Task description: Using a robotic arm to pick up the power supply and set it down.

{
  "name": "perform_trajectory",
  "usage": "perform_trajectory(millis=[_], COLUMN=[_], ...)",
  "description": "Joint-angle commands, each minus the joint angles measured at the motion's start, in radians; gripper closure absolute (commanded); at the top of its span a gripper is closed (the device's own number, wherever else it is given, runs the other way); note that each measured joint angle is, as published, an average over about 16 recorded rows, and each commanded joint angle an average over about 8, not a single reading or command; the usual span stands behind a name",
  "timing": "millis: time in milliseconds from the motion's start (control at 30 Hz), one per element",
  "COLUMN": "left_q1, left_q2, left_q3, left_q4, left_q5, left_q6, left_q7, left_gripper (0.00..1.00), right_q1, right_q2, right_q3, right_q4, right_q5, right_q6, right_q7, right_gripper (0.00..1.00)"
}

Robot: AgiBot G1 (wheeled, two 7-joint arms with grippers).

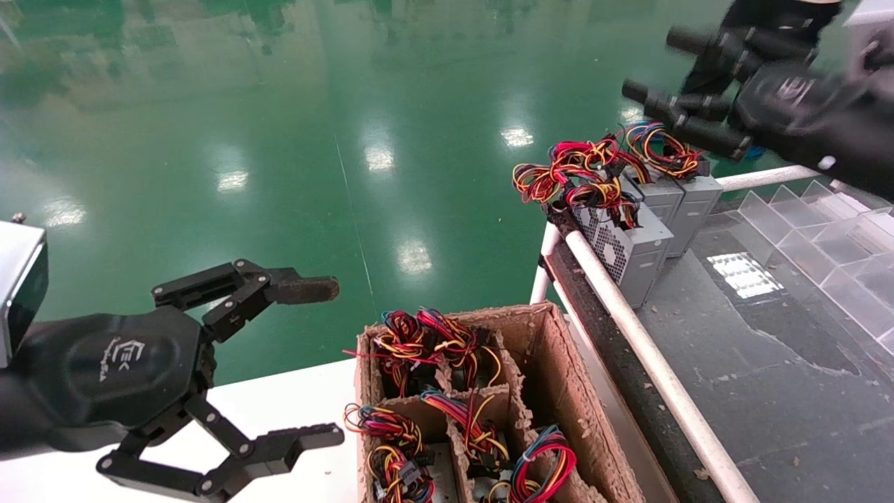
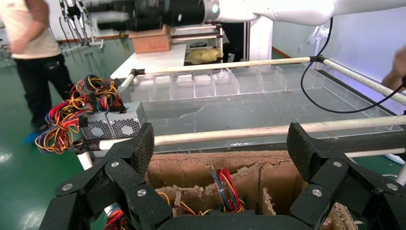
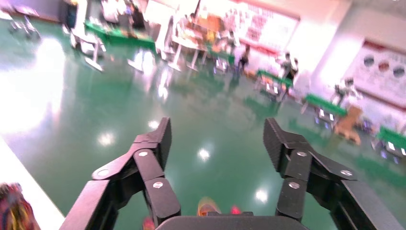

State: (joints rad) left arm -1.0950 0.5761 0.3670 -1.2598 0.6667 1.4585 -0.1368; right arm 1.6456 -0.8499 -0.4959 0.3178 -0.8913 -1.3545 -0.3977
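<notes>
Three grey power supplies (image 1: pixel 632 255) stand in a row at the far left corner of the dark table (image 1: pixel 768 363), their red, yellow and blue wire bundles (image 1: pixel 580 171) on top. They also show in the left wrist view as power supplies (image 2: pixel 115 125). My right gripper (image 1: pixel 649 63), all black, hovers above and just behind that row, open and empty. The right wrist view shows the right gripper (image 3: pixel 218 136) over green floor, with only blurred wire tips at the frame's edge. My left gripper (image 1: pixel 340 360), with its brownish pad, stays open and empty beside the cardboard box; the left gripper (image 2: pixel 222 143) faces that box.
A torn cardboard box (image 1: pixel 559 377) with compartments holds several more wired units. A white rail (image 1: pixel 628 314) runs along the table's edge. Clear plastic dividers (image 1: pixel 824 237) line the far right. A white tabletop (image 1: pixel 293 405) lies under my left arm. A person (image 2: pixel 33 52) stands nearby.
</notes>
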Motion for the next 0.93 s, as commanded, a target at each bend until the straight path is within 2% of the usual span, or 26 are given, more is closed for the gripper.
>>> perform_trajectory(millis=[33,933], left_q1=[0.000,0.000], left_q2=[0.000,0.000], left_q3=[0.000,0.000], left_q4=[0.000,0.000], left_q5=[0.000,0.000], left_q6=[0.000,0.000], left_q7=[0.000,0.000], left_gripper=[0.00,0.00], right_q1=[-0.013,-0.275], right_q2=[0.006,0.115], right_q3=[0.010,0.106], right_q4=[0.022,0.464], right_q5=[0.012,0.081], right_q6=[-0.010,-0.072], right_q7=[0.014,0.281], right_gripper=[0.00,0.00])
